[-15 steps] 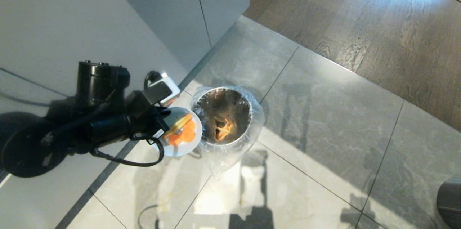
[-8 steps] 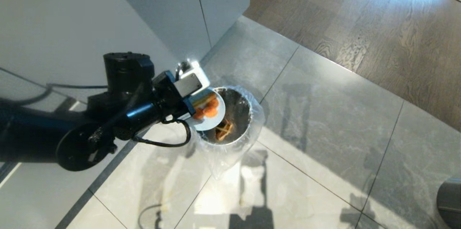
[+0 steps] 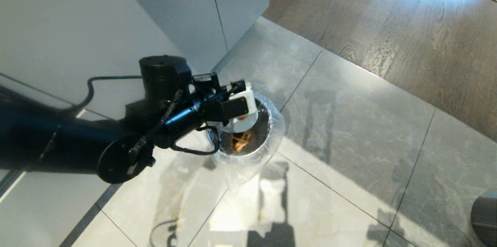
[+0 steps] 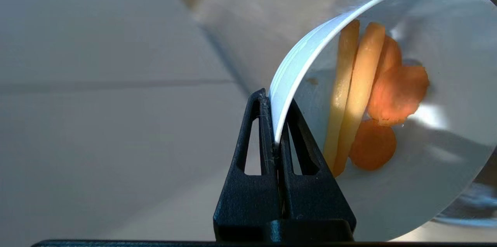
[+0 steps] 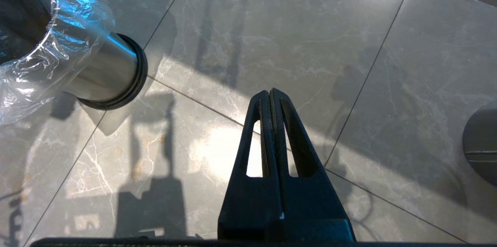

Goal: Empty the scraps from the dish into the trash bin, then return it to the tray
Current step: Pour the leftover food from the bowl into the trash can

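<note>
My left gripper (image 4: 273, 101) is shut on the rim of the dish (image 4: 435, 161), a pale glossy bowl tipped partly to one side. The scraps (image 4: 359, 95), yellowish sticks and orange carrot slices, still lie in it. In the head view the dish (image 3: 244, 123) hangs over the mouth of the trash bin (image 3: 267, 124), partly hidden under the wrist. Orange pieces (image 3: 240, 143) lie at the bin's bottom. The shiny bin (image 5: 105, 72), with its crinkled liner, also shows in the right wrist view. My right gripper (image 5: 270, 93) is shut and empty above the floor tiles. The tray is out of view.
White cabinet fronts (image 3: 186, 14) stand behind the bin and the left arm. Wood flooring (image 3: 388, 25) begins beyond the grey tiles. A dark grey round object (image 3: 485, 216) sits at the far right on the floor. A thin cable's shadow lies on the floor.
The left arm has swung the dish from beside the bin to over its mouth and rolled it from nearly level to partly tipped. The right arm has not moved.
</note>
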You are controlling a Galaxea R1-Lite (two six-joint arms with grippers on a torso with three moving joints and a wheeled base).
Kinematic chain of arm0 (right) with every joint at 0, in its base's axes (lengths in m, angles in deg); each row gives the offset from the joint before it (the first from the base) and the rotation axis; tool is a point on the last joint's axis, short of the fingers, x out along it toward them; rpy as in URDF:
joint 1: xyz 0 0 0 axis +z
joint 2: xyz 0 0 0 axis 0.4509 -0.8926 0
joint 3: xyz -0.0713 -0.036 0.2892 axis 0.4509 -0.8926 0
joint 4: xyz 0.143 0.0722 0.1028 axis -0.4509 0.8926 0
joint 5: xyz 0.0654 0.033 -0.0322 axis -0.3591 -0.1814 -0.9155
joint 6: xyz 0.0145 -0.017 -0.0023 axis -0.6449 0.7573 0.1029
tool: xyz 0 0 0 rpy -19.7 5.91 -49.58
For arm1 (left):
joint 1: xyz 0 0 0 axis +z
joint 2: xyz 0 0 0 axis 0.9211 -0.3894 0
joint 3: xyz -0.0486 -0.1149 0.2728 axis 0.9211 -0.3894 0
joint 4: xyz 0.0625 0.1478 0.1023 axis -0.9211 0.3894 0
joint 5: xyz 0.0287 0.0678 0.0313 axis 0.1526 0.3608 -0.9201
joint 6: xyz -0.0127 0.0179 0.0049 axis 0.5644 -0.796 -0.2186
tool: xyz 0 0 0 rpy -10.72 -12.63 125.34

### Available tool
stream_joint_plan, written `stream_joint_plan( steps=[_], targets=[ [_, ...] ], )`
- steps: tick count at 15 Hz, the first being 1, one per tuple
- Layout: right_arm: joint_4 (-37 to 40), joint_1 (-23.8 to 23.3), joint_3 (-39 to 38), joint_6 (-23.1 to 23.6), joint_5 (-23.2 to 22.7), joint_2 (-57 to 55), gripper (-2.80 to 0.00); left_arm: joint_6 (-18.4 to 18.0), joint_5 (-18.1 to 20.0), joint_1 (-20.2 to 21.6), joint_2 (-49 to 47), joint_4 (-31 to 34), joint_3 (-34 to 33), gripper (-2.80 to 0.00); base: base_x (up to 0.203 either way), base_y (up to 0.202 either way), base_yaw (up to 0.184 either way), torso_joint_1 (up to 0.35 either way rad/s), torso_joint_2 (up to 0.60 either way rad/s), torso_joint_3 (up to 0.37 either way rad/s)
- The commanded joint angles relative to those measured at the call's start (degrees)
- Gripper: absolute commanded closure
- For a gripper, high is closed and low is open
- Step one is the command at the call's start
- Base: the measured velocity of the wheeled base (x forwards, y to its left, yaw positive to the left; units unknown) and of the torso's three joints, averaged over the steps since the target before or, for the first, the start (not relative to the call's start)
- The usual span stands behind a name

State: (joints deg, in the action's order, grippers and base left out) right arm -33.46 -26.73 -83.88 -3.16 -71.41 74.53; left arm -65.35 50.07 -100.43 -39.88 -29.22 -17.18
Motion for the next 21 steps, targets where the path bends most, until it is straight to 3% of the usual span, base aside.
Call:
stream_joint_plan(
  steps=[1,3,4,6,9,11,14,18,21],
  targets=[
    [0.0,0.0,0.0,0.0,0.0,-0.1,0.0,-6.0,-0.1,-0.3,-1.8,-1.7,0.6,0.0,0.0,0.0,0.0,0.0,0.0,0.0],
    [0.0,0.0,0.0,0.0,0.0,0.0,0.0,-6.2,-0.1,-0.1,-2.4,-2.1,0.4,0.0,0.0,0.0,0.0,0.0,0.0,0.0],
    [0.0,0.0,0.0,0.0,0.0,0.0,0.0,-8.4,-0.2,-0.2,-2.6,-2.1,0.5,0.0,0.0,0.0,0.0,0.0,0.0,0.0],
    [0.0,0.0,0.0,0.0,0.0,0.0,0.0,-17.2,-0.1,-0.3,-2.9,-2.8,1.0,0.0,0.0,0.0,0.0,0.0,0.0,0.0],
    [0.0,0.0,0.0,0.0,0.0,0.0,0.0,-33.9,0.2,-1.5,-3.5,-6.9,1.4,0.0,0.0,0.0,0.0,0.0,0.0,0.0],
    [0.0,0.0,0.0,0.0,0.0,0.0,0.0,-39.5,0.3,-2.6,-4.3,-10.3,2.0,0.0,0.0,0.0,0.0,0.0,0.0,0.0],
    [0.0,0.0,0.0,0.0,0.0,0.0,0.0,-42.9,0.3,-3.0,-4.4,-17.0,-0.3,0.0,0.0,0.0,0.0,0.0,0.0,0.0],
    [0.0,0.0,0.0,0.0,0.0,0.0,0.0,-43.3,0.1,-5.3,-4.6,-30.9,-5.4,0.0,0.0,0.0,0.0,0.0,0.0,0.0],
    [0.0,0.0,0.0,0.0,0.0,0.0,0.0,-43.1,0.0,-7.1,-4.8,-35.4,-8.9,0.0,0.0,0.0,0.0,0.0,0.0,0.0]
  ],
)
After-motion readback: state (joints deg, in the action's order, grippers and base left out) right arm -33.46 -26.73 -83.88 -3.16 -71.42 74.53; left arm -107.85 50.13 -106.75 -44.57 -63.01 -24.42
